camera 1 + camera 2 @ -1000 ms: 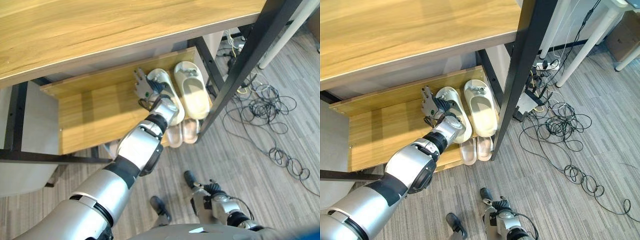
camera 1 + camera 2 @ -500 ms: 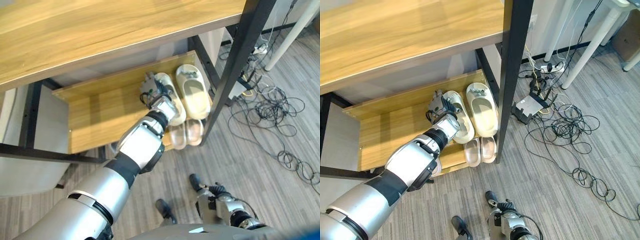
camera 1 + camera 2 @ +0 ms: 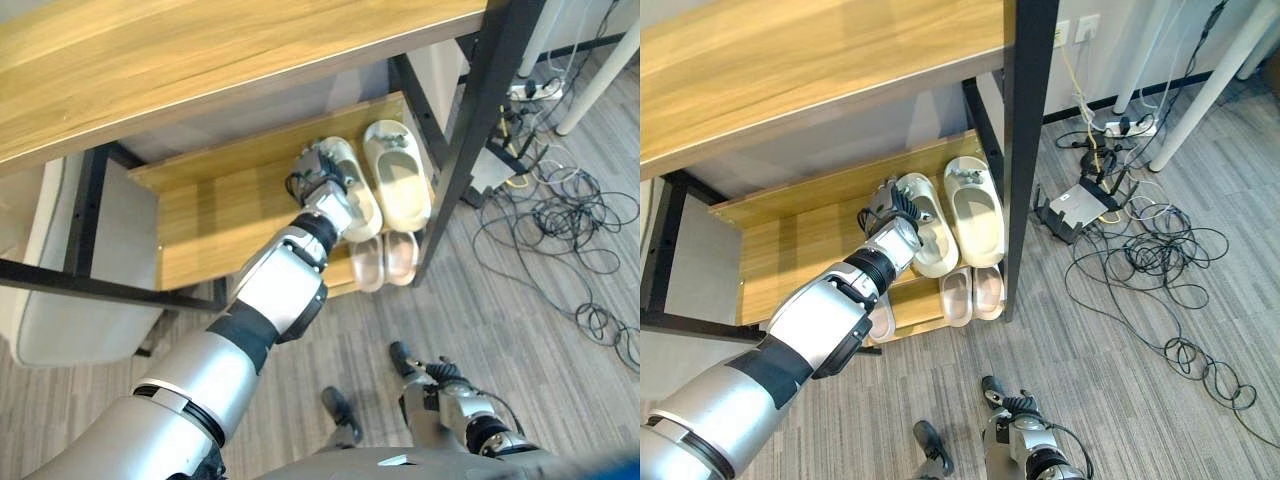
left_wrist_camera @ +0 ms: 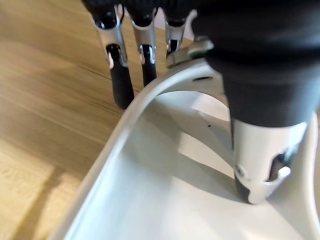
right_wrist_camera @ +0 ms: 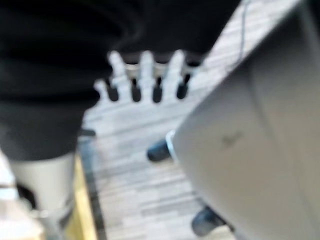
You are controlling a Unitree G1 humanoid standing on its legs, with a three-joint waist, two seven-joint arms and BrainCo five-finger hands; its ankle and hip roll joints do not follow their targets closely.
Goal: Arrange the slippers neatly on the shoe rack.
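Note:
Two cream slippers stand side by side at the right end of the rack's wooden middle shelf (image 3: 220, 215). My left hand (image 3: 318, 185) lies on the left slipper (image 3: 358, 205). In the left wrist view its fingers (image 4: 117, 75) reach down outside the slipper's side wall (image 4: 165, 170) and the thumb (image 4: 260, 165) sits inside. The right slipper (image 3: 397, 185) is untouched. My right hand (image 3: 448, 395) hangs beside my leg, its fingers (image 5: 145, 80) straight and holding nothing.
A pink pair (image 3: 385, 260) sits on the lower shelf under the cream ones, and another pale slipper (image 3: 880, 320) lies further left. A black upright post (image 3: 480, 110) stands just right of the slippers. Tangled cables (image 3: 570, 230) cover the floor to the right.
The camera has moved, shifting the whole picture. My left hand's fingers, spread by the slipper's far end a second ago, are still open at its side wall.

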